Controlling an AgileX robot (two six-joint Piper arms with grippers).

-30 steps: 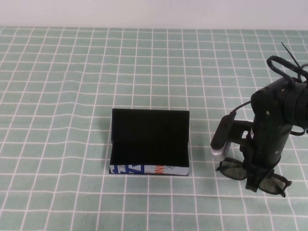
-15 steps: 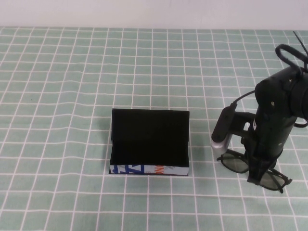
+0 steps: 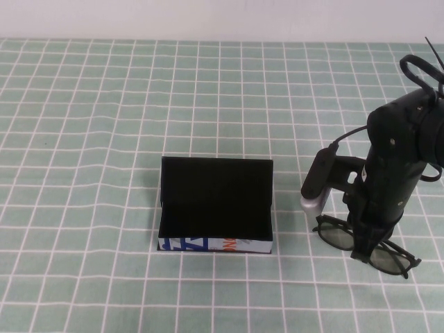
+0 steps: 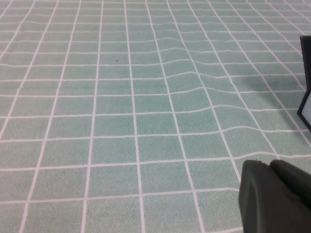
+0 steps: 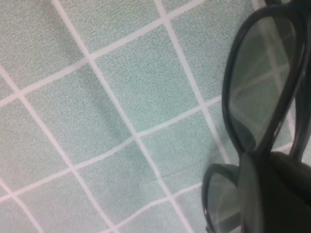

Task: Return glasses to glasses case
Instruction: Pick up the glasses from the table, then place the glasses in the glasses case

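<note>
The right hand (image 3: pixel 362 251) is down at the right near part of the surface (image 3: pixel 104 139), its fingers pinching the glasses (image 3: pixel 368 246) at the bridge between the two lenses. The right wrist view shows a dark fingertip (image 5: pixel 272 194) sitting over that bridge, with a tinted lens to either side. The frame looks to be at or barely off the green checked cloth; I cannot tell which.

The left hand (image 4: pixel 274 196) is out of the high view; only a dark edge of it shows in its own wrist view, low over bare cloth, and it is pressed together.

The step in hand appears to be the pick-up: the grasp is made, the carry is not. The next move calls for raising the glasses clear, taking them left to the glasses case (image 3: pixel 215 208), and lining their long side with the case's length before lowering.

The case stands well apart to the left, lid upright at its far edge, its black interior showing nothing inside.
</note>
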